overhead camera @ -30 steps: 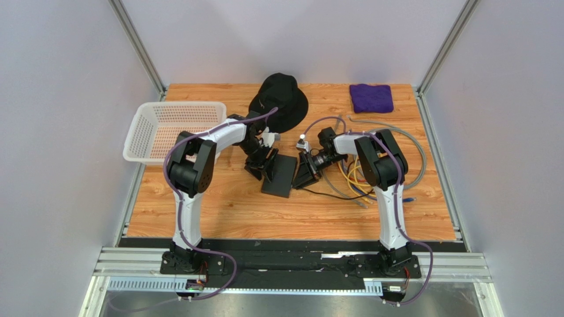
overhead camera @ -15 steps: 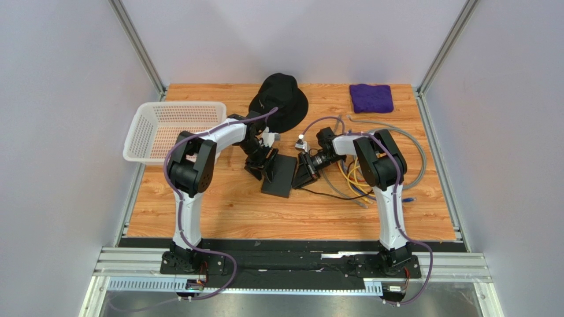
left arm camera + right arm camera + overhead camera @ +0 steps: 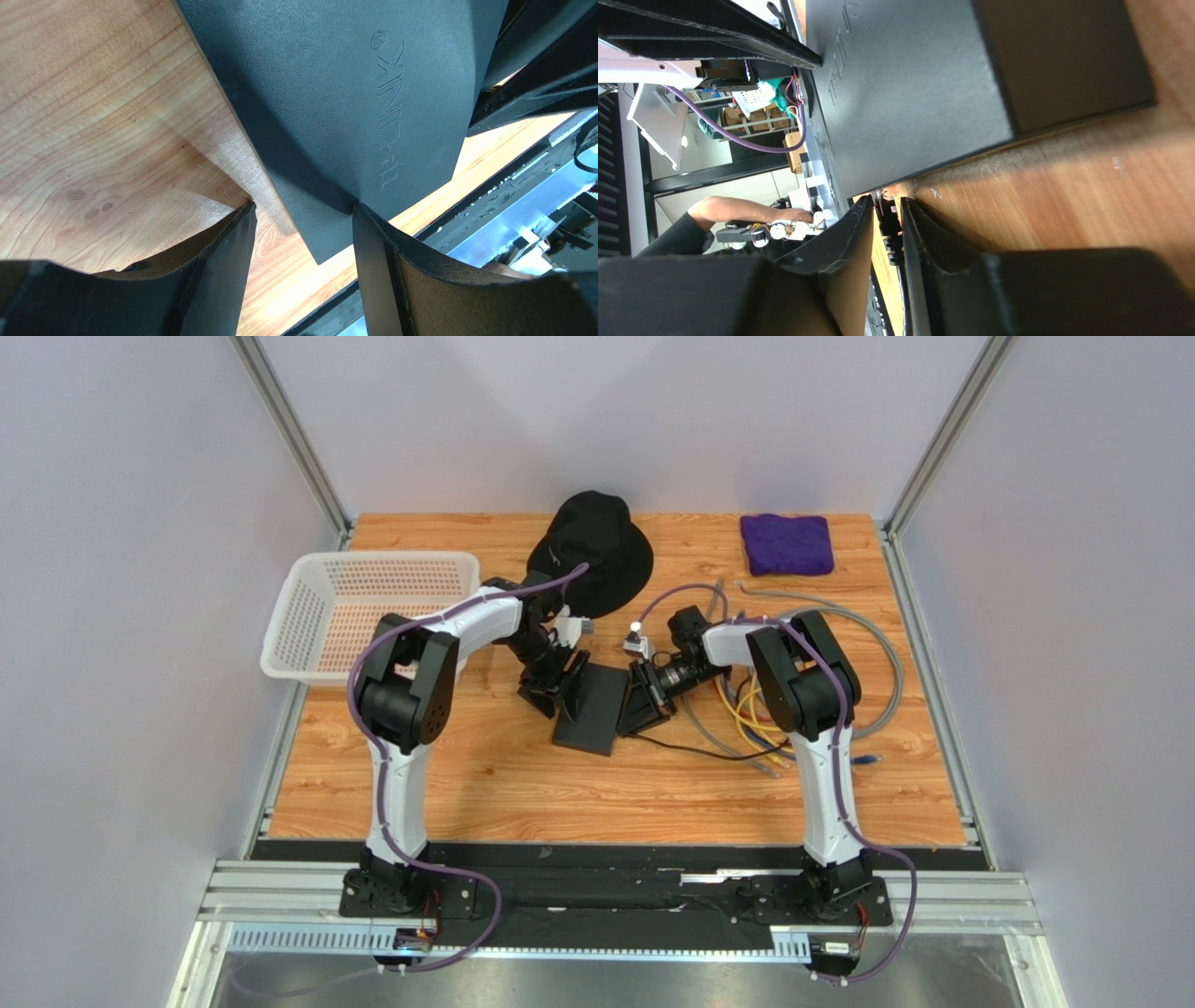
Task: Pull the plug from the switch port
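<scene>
Lying flat near the middle of the table (image 3: 463, 770), the switch (image 3: 595, 711) has a gripper at each side. The left gripper (image 3: 302, 210) stands at its left edge with the jaws apart. A corner of the switch reaches into the gap, the right finger (image 3: 393, 280) touches the switch's top, and bare wood shows between the switch and the other finger. The right gripper (image 3: 887, 204) is at the switch's right edge. Its fingers are nearly together, with a small dark piece (image 3: 889, 241) in the slit between them. I cannot tell whether they pinch it.

A white basket (image 3: 393, 559) stands at the table's left rear, just beside the left arm, and its perforated floor is in plain sight. A black hat (image 3: 596, 546) lies behind the switch, and a purple cloth (image 3: 787, 543) lies at the right rear. Loose cables (image 3: 748, 711) lie in a tangle by the right arm.
</scene>
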Robot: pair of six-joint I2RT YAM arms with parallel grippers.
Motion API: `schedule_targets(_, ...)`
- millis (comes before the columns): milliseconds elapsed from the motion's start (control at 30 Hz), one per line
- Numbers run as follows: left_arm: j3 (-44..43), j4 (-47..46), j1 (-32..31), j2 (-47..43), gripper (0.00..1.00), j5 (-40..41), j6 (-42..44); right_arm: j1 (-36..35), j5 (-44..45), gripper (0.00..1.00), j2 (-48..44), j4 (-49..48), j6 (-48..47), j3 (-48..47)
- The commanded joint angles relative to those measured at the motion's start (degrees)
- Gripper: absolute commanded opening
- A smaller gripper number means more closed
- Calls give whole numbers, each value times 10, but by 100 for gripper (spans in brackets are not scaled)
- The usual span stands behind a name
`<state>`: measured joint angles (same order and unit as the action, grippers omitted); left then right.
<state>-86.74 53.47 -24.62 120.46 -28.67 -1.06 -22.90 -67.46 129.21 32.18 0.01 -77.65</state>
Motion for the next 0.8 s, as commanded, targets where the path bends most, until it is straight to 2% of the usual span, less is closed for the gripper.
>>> schedule_targets(0, 16, -45, -7, 47, 64, 41, 13, -16, 116, 25, 28, -40, -12, 3)
schedule_targets(133, 16, -45, -7, 45, 64, 41, 13, -16, 117, 12, 24, -39, -15, 7)
schedule_targets(233, 16, -45, -7, 46, 64, 41, 13, -16, 124, 6, 20, -37, -18, 7)
schedule_targets(433, 16, -45, -7, 45, 64, 41, 12, -15, 120, 2, 29, 12, -50, -6)
schedule_targets(767, 17, -46, -7, 44, 64, 42, 13, -9, 95, 1, 32, 110, -106, -20)
